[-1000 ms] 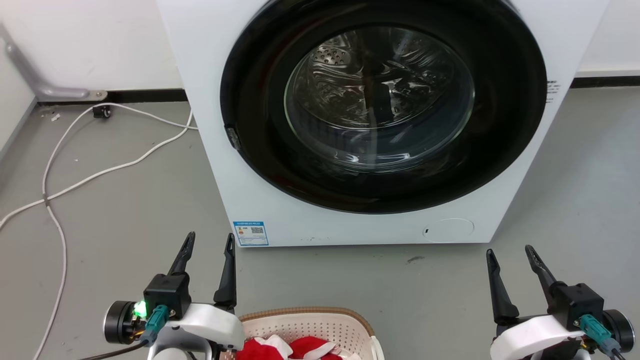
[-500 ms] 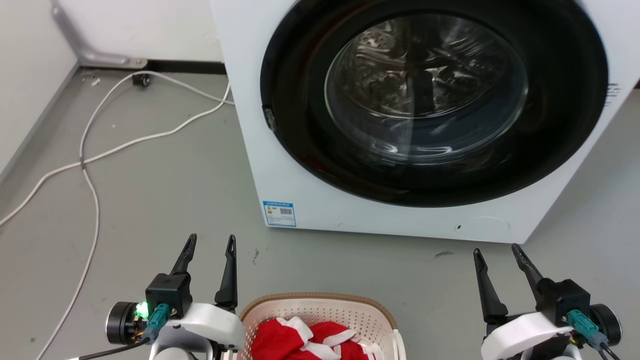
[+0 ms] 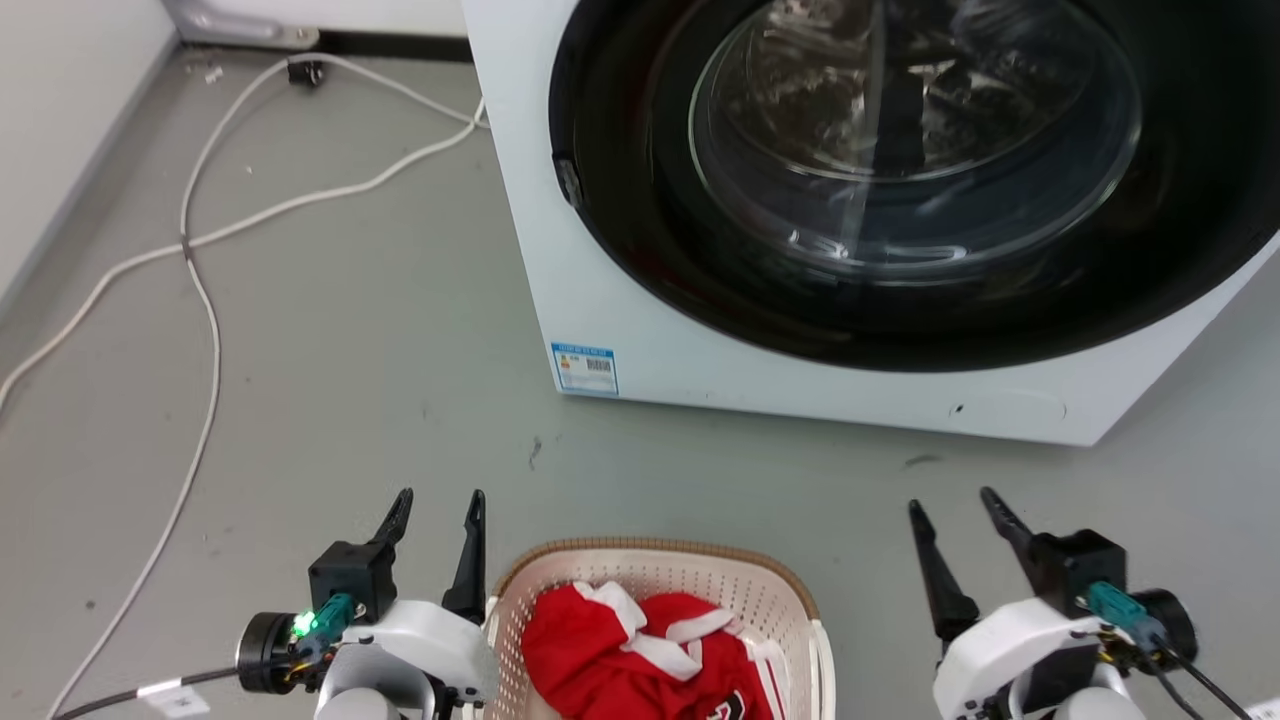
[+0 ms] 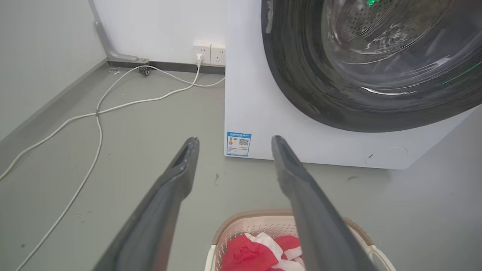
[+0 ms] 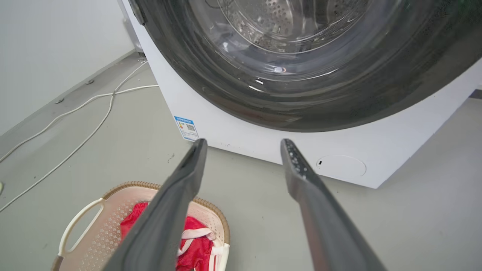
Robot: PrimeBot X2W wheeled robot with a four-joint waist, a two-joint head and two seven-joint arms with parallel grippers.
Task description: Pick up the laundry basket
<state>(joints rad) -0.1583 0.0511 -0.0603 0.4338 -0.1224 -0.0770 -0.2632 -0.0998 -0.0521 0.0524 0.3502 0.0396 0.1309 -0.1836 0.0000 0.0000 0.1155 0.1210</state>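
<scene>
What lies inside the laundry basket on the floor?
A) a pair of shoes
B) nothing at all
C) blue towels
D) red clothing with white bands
D: red clothing with white bands lies bunched inside the laundry basket, below its brown rim.

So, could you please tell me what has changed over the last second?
The head camera tipped downward, so more of the laundry basket shows; the things themselves did not move. Nothing was grasped. The left pincer and right pincer stay open, flanking the basket.
</scene>
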